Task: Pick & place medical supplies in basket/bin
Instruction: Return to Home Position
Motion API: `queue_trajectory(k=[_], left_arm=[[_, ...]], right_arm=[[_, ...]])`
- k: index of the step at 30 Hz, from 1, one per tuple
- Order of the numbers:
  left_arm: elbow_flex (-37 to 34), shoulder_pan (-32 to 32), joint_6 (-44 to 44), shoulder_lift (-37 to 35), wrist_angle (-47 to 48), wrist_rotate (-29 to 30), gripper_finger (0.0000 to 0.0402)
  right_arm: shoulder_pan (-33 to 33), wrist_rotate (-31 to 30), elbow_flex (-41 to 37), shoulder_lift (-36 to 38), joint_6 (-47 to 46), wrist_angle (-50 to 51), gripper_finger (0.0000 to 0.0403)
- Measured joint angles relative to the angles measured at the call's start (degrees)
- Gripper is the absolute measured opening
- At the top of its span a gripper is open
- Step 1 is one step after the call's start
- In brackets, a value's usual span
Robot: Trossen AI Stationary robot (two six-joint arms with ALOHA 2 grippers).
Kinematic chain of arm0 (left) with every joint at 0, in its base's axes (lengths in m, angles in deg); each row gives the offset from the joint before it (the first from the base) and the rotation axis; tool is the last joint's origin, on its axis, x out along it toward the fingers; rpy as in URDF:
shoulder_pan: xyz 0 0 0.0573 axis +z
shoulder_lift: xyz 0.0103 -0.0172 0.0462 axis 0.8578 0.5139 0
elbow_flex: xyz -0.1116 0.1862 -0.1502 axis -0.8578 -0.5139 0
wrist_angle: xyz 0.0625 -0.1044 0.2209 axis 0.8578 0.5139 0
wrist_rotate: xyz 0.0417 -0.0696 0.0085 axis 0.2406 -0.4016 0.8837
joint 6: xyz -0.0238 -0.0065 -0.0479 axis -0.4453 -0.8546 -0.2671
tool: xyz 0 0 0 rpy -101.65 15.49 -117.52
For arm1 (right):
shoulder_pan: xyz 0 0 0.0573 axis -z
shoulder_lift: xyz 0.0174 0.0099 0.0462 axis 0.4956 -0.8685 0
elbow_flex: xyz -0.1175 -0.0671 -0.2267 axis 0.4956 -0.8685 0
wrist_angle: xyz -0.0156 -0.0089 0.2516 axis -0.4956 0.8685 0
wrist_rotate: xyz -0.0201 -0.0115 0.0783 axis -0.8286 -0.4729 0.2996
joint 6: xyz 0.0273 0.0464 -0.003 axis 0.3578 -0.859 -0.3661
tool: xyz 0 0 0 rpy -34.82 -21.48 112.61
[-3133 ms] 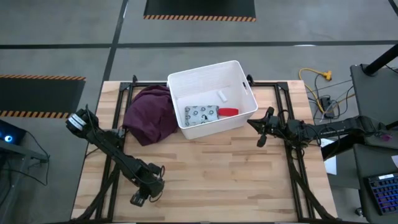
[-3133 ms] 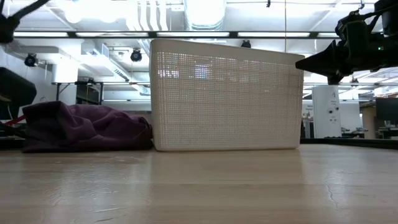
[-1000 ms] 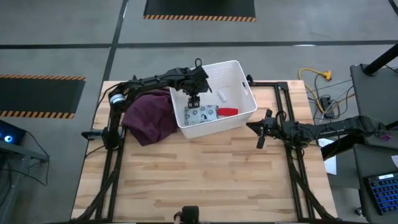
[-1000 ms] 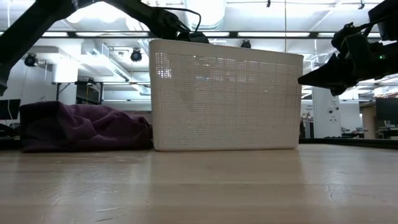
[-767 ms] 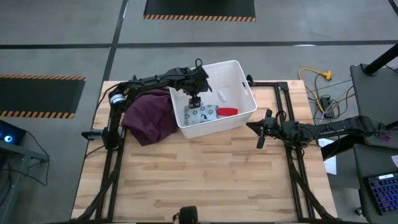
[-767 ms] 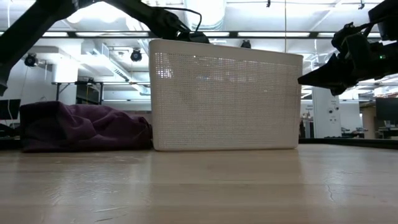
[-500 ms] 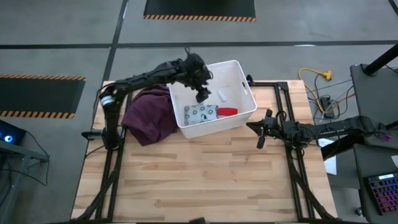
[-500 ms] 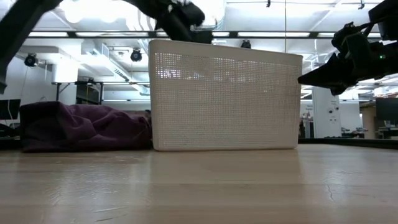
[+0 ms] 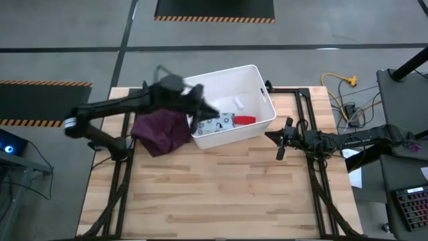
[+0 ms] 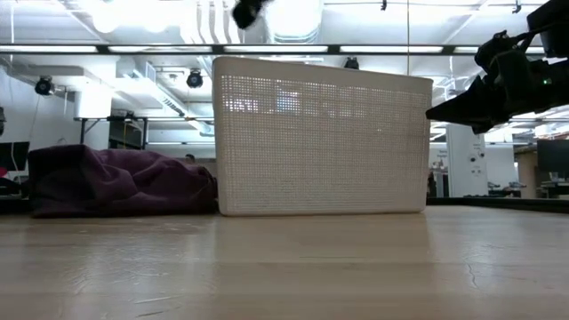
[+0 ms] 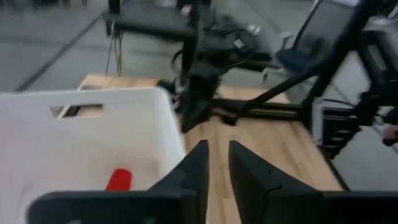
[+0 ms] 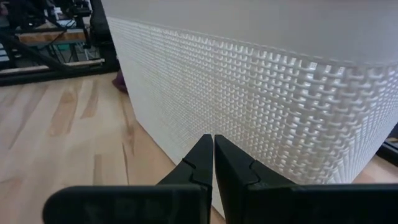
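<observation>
The white bin stands at the table's far middle. In it lie the pale spotted packet, the red oblong piece and a white short piece; the small round piece I cannot make out. My left gripper hovers, blurred, over the bin's left wall, raised above its rim. In the left wrist view its fingers stand slightly apart with nothing between them, past the bin's slot handle and the red piece. My right gripper, shut, hangs just right of the bin, pointing at its wall.
A maroon cloth lies bunched against the bin's left side, under my left arm. Bare wooden tabletop stretches across the near half. Black frame rails run along the table's left and right edges.
My left gripper has risen out of the bin from just above the spotted packet and swung quickly toward the table's left edge, now over the bin's left wall. The items in the bin lie where they were.
</observation>
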State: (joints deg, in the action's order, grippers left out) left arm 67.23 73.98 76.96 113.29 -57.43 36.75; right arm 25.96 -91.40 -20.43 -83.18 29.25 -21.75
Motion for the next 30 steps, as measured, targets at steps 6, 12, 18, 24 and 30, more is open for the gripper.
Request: queue_trajectory(k=[6, 12, 18, 24, 30], left_arm=[[-21.04, -1.45, -0.04, -18.51, -12.46, 2.61, 0.0004], [-42.97, -1.38, 0.34, -36.34, -25.27, 4.06, 0.0001], [-60.39, -1.40, -0.03, -48.97, -33.45, 4.80, 0.0001], [-69.20, -1.40, -1.89, -56.83, -34.39, 7.83, 0.0001], [-76.60, -1.38, -0.91, -62.61, -34.39, 8.46, 0.0001]], right_arm=[[0.00, 0.46, 0.00, 0.00, -1.65, -0.20, 0.0009], [0.00, 0.46, 0.00, 0.00, -1.78, -1.40, 0.0009], [0.00, 0.46, 0.00, 0.00, -1.81, -4.53, 0.0009], [0.00, 4.79, 0.00, 0.00, 0.35, -6.51, 0.0009], [0.01, 14.89, 0.00, 0.00, 0.19, -9.36, 0.0009]])
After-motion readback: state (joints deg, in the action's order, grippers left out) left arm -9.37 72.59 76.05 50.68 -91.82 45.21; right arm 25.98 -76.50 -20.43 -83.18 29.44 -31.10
